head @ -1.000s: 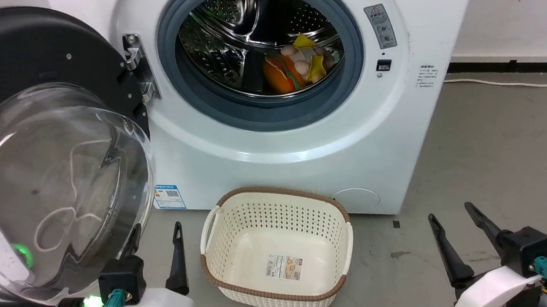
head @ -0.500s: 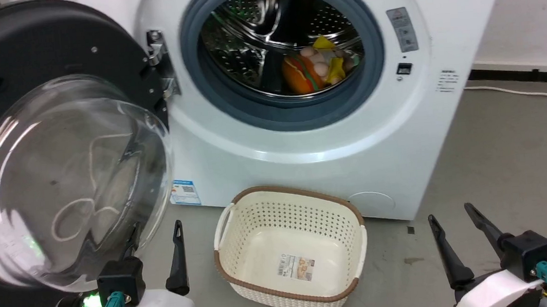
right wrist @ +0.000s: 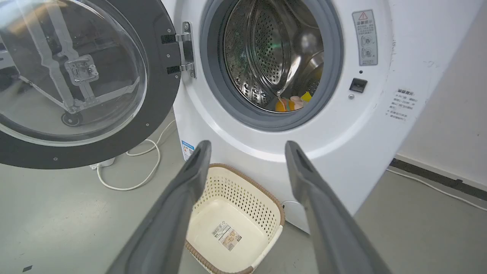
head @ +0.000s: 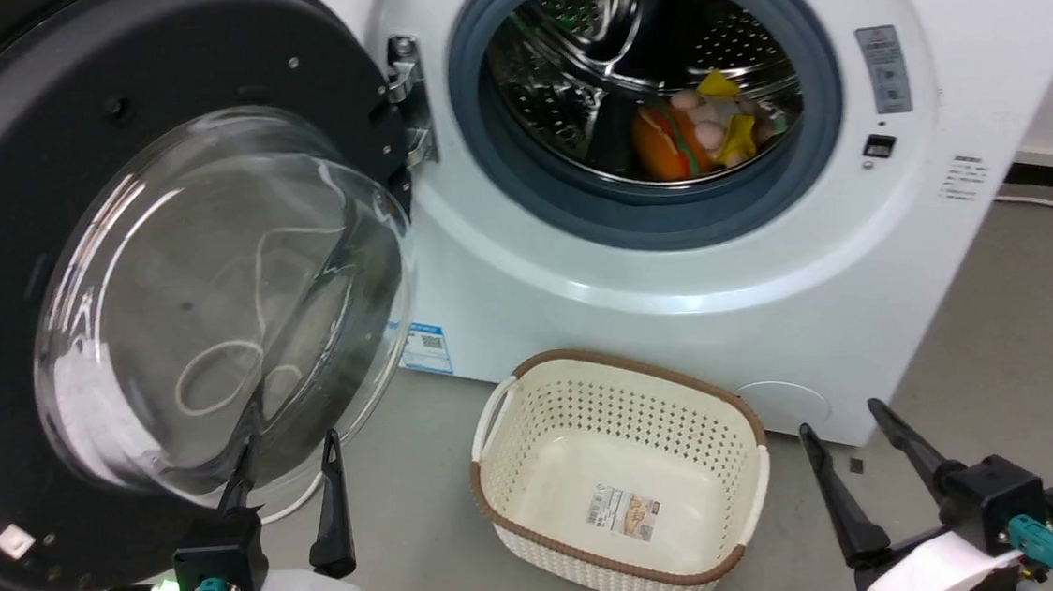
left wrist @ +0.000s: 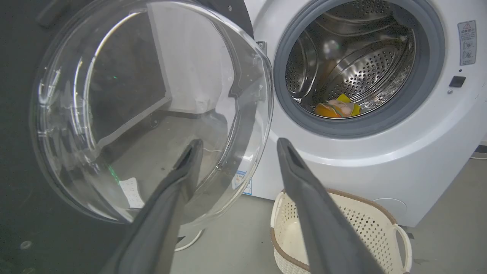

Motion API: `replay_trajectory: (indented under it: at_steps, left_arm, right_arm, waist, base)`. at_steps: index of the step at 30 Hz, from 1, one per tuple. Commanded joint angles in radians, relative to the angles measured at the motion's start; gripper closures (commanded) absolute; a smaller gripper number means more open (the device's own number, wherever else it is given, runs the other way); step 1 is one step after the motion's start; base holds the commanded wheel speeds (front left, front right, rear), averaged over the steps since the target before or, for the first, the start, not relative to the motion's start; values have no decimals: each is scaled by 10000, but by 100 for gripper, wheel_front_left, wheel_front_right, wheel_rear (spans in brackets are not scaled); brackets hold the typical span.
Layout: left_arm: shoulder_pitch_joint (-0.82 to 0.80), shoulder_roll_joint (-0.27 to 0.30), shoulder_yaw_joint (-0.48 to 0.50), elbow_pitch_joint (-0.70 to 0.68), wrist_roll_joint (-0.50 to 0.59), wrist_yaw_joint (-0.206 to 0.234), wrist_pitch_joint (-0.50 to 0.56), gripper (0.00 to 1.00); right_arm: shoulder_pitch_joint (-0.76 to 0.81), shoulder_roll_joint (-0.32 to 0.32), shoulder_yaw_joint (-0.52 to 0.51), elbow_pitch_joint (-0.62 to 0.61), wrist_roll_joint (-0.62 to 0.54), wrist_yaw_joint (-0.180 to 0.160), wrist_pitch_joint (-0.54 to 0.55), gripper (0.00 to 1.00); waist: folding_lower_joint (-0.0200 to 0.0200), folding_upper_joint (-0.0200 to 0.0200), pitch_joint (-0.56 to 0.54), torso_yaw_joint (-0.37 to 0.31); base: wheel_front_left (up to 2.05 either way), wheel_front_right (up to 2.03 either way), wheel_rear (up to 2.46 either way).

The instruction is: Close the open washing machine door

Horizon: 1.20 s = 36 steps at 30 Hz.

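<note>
large round washing machine door [head: 142, 72], glossy black rim, bulging clear glass, hanging wide open just ahead of left gripper [head: 289, 441]. left gripper gaping wide, holding nothing; right gripper [head: 839, 416] likewise. risk: fingers [head: 331, 499] sliding off curved glass mid-push, leaving door unlatched.

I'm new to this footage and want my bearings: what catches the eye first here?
The washing machine door hangs wide open at the left, its clear glass bowl bulging toward the camera. Right of it, the steel drum holds colourful toys, and a cream perforated basket sits on the floor below.
</note>
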Motion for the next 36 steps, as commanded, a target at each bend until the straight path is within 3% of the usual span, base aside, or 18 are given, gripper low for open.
replay_trajectory:
  at_steps: [1, 2, 13, 36]
  left_arm:
    - [146, 2, 27, -87, -57, 51, -115, 0]
    - [284, 1, 92, -274, -160, 187, -241, 0]
    - [489, 0, 59, -506, -283, 378, -470, 0]
    - [654, 0, 157, -498, -457, 380, -951, 0]
  right_arm:
    - [-56, -22, 86, 57, 27, 3, -105, 0]
    - [-248, -142, 429, 257, 84, 3, -231, 0]
    - [-538, -321, 938, 521, 302, 4, -460, 0]
    - [-351, -415, 1374, 647, 468, 5, -940, 0]
  waist:
    - [0, 0, 44, 114]
    - [0, 0, 106, 406]
    - [0, 0, 159, 892]
    - [0, 0, 141, 1842]
  base:
    - [0, 0, 0]
    - [0, 0, 0]
    - [-4, -4, -4]
    - [0, 0, 0]
